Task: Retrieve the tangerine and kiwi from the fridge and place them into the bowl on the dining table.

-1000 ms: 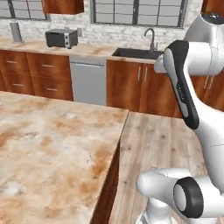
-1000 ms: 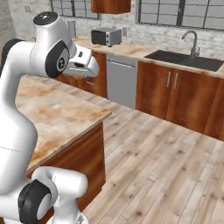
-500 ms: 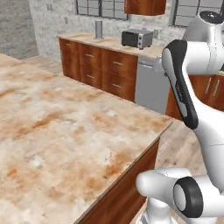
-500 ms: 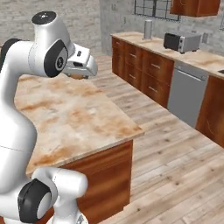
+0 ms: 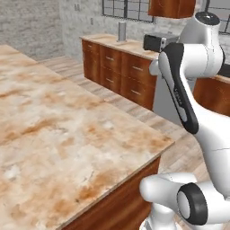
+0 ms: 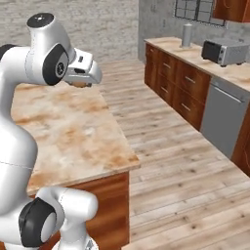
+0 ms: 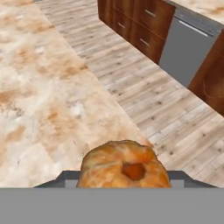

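Swung round with the base, both base views now bring the marbled beige-and-orange stone dining table [image 5: 67, 148] closer. 1 small orange-brown round tangerine [image 7: 124, 168] sits clamped in the two-finger gripper [image 6: 80, 80] at the hand view's bottom centre, above the tabletop. Bowl drop and kiwi seemingly remain. Wood-plank floor [image 6: 176, 166], reddish cabinets [image 5: 121, 72] upper right.

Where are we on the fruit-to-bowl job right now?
Done, by the look of it: one fruit is out of the fridge, since the gripper is shut on the tangerine, orange and lumpy in the hand view. In hand: carrying it over the dining table, near its corner. Left: placing it in the bowl, then the kiwi; these pictures cannot tell me where either is.
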